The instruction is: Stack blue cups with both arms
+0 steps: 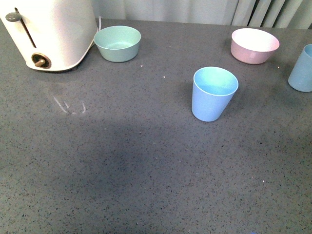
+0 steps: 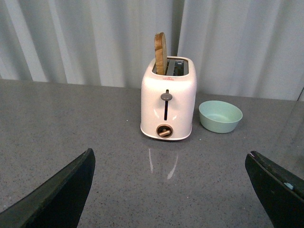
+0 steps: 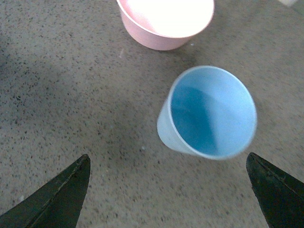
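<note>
Our right tool [image 3: 167, 156] hangs spread wide above one blue cup [image 3: 209, 111]; our left tool [image 2: 169, 153], equally spread, faces the toaster [image 2: 167, 102].

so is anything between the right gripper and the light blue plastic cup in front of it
Nothing visible does: only bare grey countertop lies between the open right gripper and the light blue plastic cup. The round pink bowl sits beyond it.

Only the fingertips show. The left gripper [image 2: 169, 154] has two matte black fingers [image 2: 59, 197], flat wedges narrowing to blunt tips. One bears a small pale blue fleck [image 2: 287, 185]. The right gripper [image 3: 167, 156] has matching black wedge-shaped fingers [image 3: 57, 199].
</note>
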{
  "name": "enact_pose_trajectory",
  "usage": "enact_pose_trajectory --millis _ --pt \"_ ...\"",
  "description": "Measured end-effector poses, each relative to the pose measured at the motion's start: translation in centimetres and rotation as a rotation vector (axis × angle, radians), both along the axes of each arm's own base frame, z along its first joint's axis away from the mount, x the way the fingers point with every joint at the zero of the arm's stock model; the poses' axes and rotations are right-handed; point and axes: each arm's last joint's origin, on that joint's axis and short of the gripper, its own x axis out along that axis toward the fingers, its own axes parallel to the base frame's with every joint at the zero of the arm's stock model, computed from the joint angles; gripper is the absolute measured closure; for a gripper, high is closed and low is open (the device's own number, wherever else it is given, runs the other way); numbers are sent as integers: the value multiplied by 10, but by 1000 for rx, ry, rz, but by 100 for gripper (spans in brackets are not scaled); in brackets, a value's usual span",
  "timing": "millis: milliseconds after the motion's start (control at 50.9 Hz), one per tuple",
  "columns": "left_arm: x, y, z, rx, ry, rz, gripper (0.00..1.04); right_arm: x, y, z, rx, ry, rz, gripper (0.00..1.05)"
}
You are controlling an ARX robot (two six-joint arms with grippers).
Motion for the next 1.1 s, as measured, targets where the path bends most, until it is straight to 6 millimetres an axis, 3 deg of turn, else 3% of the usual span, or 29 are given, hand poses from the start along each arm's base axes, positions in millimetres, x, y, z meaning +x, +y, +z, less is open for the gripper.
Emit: enact_pose_trajectory --millis 177,334,648,766,903,1100 --pt "0 0 0 0 0 0 9 32 12 -31 -61 65 9 9" --pt "0 0 0 0 0 0 9 40 11 -41 -57 93 2 10" --pt "0 0 0 0 0 0 9 43 9 -40 -43 116 -5 62" --pt "0 0 0 0 0 0 9 43 6 -40 -41 128 -10 76" --pt "0 0 0 0 0 0 9 42 2 -39 -21 146 -12 102" --pt "0 0 0 0 0 0 9 36 0 -28 30 161 16 103"
